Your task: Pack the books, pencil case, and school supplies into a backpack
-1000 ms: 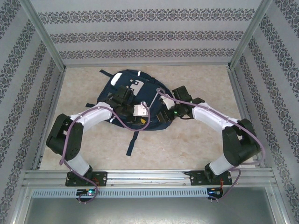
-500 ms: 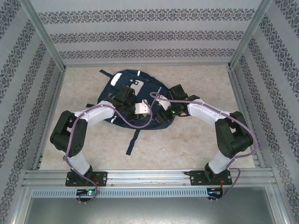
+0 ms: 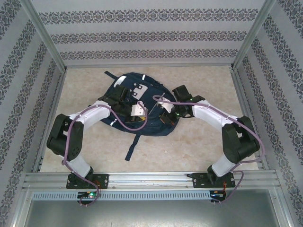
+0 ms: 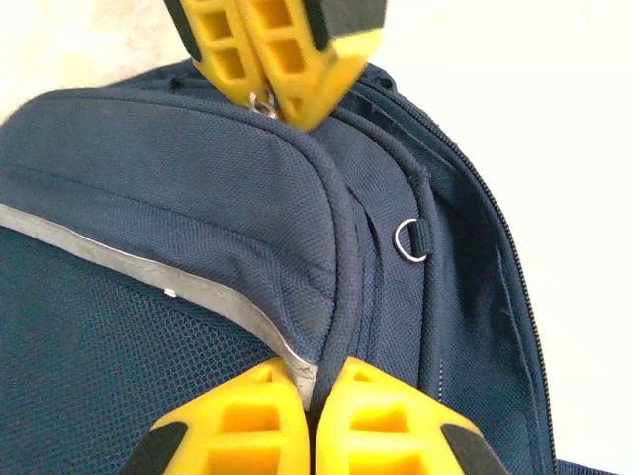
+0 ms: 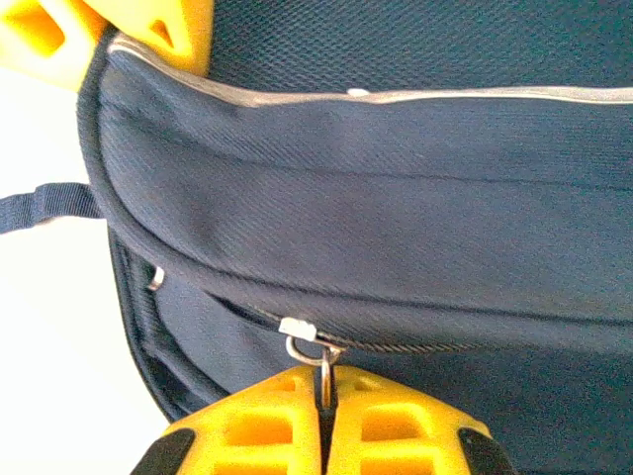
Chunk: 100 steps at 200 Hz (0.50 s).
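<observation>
Large navy-blue fabric backpack [image 3: 154,125], zip stage: left gripper [image 4: 315,381] pinches its piped seam [image 4: 341,287], right gripper [image 5: 324,381] grasps metal zip ring [image 5: 323,358]; contents hidden

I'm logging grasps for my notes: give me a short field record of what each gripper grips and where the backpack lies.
backpack: navy-blue fabric backpack, lying on the beige marbled table
left gripper: shut, pinching the backpack's piped pocket seam
right gripper: shut on the metal zip-pull ring
arms: both reach over the backpack from opposite sides
</observation>
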Motion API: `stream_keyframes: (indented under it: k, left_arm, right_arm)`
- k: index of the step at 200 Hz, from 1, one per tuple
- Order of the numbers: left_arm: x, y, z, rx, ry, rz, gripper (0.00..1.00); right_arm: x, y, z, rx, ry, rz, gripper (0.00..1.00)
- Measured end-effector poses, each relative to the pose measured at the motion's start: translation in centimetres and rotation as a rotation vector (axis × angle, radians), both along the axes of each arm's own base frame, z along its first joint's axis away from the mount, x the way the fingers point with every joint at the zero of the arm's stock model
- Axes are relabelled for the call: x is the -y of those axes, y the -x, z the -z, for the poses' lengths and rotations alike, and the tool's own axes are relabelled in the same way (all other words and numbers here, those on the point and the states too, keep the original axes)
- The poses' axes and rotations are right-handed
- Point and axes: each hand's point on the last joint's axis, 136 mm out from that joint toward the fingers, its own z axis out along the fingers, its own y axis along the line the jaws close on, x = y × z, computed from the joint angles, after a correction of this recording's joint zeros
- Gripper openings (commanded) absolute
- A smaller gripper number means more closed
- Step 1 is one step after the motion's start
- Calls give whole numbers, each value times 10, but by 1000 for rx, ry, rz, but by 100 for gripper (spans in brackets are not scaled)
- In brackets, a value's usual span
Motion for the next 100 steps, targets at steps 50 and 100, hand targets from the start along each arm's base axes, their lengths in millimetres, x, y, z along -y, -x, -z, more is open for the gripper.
stream_keyframes:
  k: [50, 100]
  left_arm:
    - [-19, 21, -14, 49, 36, 56, 0]
    - [-48, 20, -6, -13, 92, -49, 0]
  right_arm:
    - [28, -15, -1, 62, 30, 89, 0]
    - [35, -6, 1, 75, 23, 109, 0]
